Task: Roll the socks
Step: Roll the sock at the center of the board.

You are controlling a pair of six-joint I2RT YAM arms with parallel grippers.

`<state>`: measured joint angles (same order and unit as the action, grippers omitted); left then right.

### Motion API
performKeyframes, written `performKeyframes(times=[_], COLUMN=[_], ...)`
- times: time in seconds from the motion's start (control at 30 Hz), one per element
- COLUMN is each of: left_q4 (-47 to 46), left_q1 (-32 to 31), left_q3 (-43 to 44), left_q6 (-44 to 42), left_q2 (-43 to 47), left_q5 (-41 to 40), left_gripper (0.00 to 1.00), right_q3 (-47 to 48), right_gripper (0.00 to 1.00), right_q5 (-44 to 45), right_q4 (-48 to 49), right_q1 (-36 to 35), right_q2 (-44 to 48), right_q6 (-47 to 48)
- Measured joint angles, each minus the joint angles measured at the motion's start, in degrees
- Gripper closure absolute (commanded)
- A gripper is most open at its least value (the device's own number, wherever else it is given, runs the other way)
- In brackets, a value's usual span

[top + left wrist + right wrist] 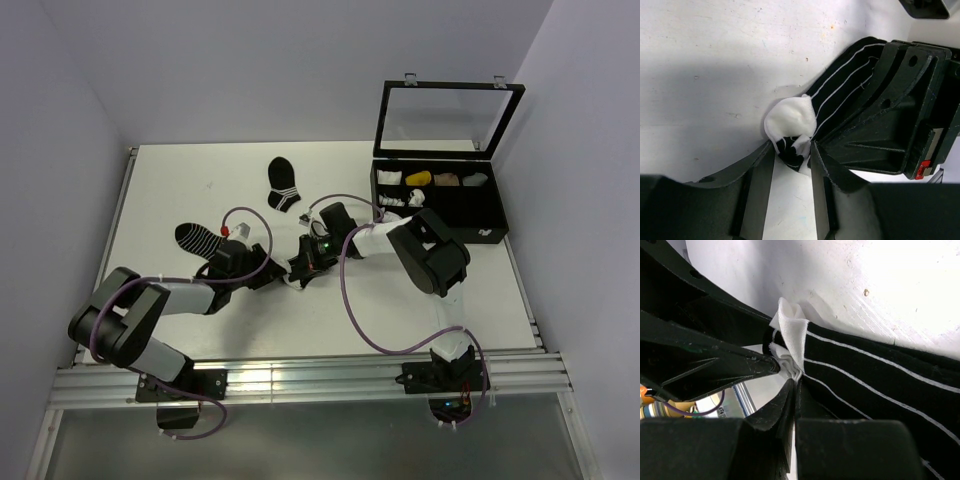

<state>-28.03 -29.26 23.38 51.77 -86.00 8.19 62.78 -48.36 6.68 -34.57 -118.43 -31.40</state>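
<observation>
The socks (pixel 790 120) are bunched together at mid-table between my two grippers: a black sock with thin white stripes (pixel 880 375) and a white part (pixel 790 330) folded at its end. My left gripper (pixel 792 147) has its fingertips on either side of the white-and-black bunch and is closing on it. My right gripper (pixel 797 377) is pinched shut on the white fabric at the black sock's end. In the top view both grippers, left (pixel 283 275) and right (pixel 305 262), meet tip to tip and hide the socks.
A black sock with white bands (pixel 283 183) lies at the back centre. A striped black sock (pixel 195 237) lies behind my left arm. A black compartment box (pixel 490 225) with its lid open stands at the right, with rolled socks in it.
</observation>
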Motion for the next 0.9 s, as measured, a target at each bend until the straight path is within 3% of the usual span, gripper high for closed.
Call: performKeyframes(times=[0.1,0.23,0.33,0.5,0.57,0.73,0.9], left_q4=[0.07,0.17,0.39,3.21,5.25,13.4,21.27], left_q1=[0.24,0.44,0.46,0.46,0.46,0.46,0.46], left_q3=[0.0,0.02,0.13,1.62,2.54,6.58,10.19], left_q6=[-0.02,0.09,0.17,0.17,0.17,0.2,0.5], left_q2=[-0.2,-0.94,-0.98,-0.96,-0.83,-0.72,-0.74], left_q5=[0.15,0.22,0.2,0.02,-0.15,-0.72,-0.94], left_gripper=[0.68,0.88,1.0,1.0,1.0,1.0,1.0], right_q3=[0.02,0.24,0.24,0.02,-0.96,-4.81,-8.57], right_gripper=[1.0,1.0,0.9,0.66,0.47,0.43,0.5], right_q5=[-0.07,-0.13,-0.11,2.38,5.73,20.24,37.22], right_q4=[0.0,-0.35,-0.5,-2.12,-3.17,-5.49,-4.52], right_q1=[0.0,0.0,0.0,-0.04,-0.15,-2.84,-13.07], right_q2=[-0.02,-0.04,-0.04,2.03,4.72,15.02,25.66], right_q6=[0.0,0.39,0.83,2.54,4.04,9.33,16.63])
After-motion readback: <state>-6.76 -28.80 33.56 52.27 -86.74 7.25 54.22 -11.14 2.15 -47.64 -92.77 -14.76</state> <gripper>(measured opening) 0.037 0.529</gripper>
